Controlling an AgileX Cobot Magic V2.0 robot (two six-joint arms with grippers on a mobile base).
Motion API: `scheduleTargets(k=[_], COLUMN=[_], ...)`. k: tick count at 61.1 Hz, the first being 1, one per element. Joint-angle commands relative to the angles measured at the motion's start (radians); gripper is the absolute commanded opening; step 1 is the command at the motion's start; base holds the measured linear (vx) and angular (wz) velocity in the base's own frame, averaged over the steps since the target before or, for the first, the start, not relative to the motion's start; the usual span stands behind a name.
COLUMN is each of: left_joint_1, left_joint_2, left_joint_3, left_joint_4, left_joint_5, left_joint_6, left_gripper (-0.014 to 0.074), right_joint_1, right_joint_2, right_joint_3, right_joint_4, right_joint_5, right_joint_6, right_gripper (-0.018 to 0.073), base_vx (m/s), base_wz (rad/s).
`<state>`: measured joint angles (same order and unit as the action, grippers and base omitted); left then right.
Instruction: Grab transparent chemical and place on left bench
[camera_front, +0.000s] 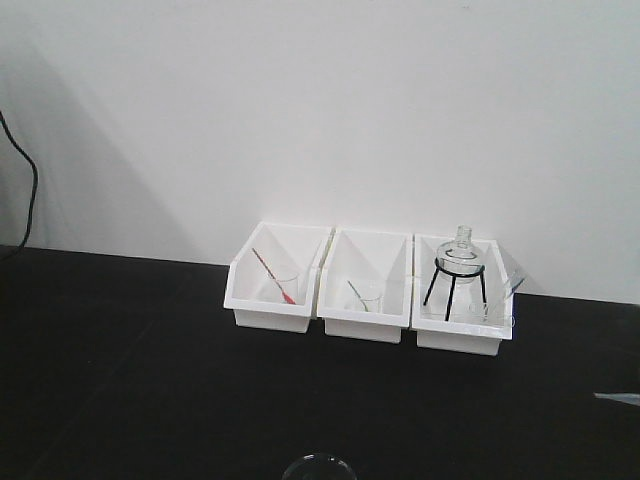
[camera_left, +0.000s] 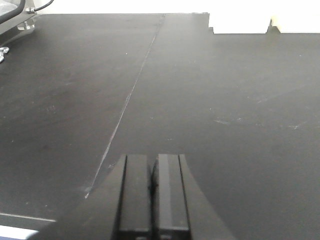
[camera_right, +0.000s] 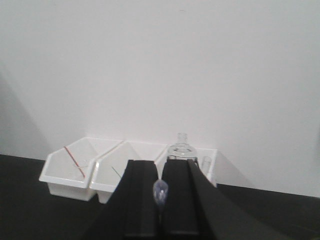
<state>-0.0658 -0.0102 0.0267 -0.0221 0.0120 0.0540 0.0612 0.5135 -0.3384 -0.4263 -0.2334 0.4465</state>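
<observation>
Three white bins stand in a row on the black bench against the wall. The right bin (camera_front: 460, 335) holds a clear round flask (camera_front: 460, 250) on a black tripod (camera_front: 453, 280) and a small clear beaker (camera_front: 495, 312). My right gripper (camera_right: 160, 165) is shut on a small bluish clear bulb (camera_right: 160, 192), held above the bench and facing the bins; the flask (camera_right: 181, 149) shows just past its fingertips. My left gripper (camera_left: 152, 160) is shut and empty, low over the bare black bench (camera_left: 210, 100). Neither arm shows in the front view.
The left bin (camera_front: 272, 290) holds a beaker with a red rod (camera_front: 272, 275). The middle bin (camera_front: 367, 295) holds a beaker with a thin rod. A clear glass rim (camera_front: 318, 466) shows at the bottom edge. A pale sliver (camera_front: 617, 398) lies at the right edge. A black cable (camera_front: 30, 190) hangs far left.
</observation>
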Motion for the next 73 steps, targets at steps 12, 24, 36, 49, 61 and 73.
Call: scheduleTargets(k=[12,24,36,49,61,73], left_joint_1=[-0.002,-0.002,-0.002,-0.002,-0.002,-0.002], left_joint_2=[-0.019,-0.019,-0.019,-0.019,-0.019,-0.019], left_joint_3=[0.016,0.016,0.016,0.016,0.016,0.016], left_joint_4=[-0.001,-0.001,-0.001,-0.001,-0.001,-0.001], left_joint_5=[-0.078,-0.078,-0.078,-0.078,-0.078,-0.078], left_joint_6=[-0.008,-0.008,-0.008,-0.008,-0.008,-0.008], left_gripper=[-0.0003,-0.0003,-0.0003,-0.0003,-0.0003,-0.0003], right_joint_1=[0.111,0.276,0.423,0.506,0.506,0.505], right_joint_2=[0.419,0.660,0.801,0.873,0.908,0.948], right_joint_3=[-0.291,-0.489,-0.557,-0.557,-0.557,-0.557], right_joint_4=[-0.365,-0.441,-0.445,-0.526,-0.522,-0.522], right_joint_5=[-0.341,-0.323,-0.174,-0.034,-0.035,0.041], right_joint_6=[0.353,0.392,0.392,0.385,0.435,0.435], right_gripper=[-0.0003,-0.0003,-0.0003,-0.0003,-0.0003,0.0004], base_vx=[0.00,0.00,0.00,0.00,0.00,0.00], base_wz=[0.00,0.00,0.00,0.00,0.00,0.00])
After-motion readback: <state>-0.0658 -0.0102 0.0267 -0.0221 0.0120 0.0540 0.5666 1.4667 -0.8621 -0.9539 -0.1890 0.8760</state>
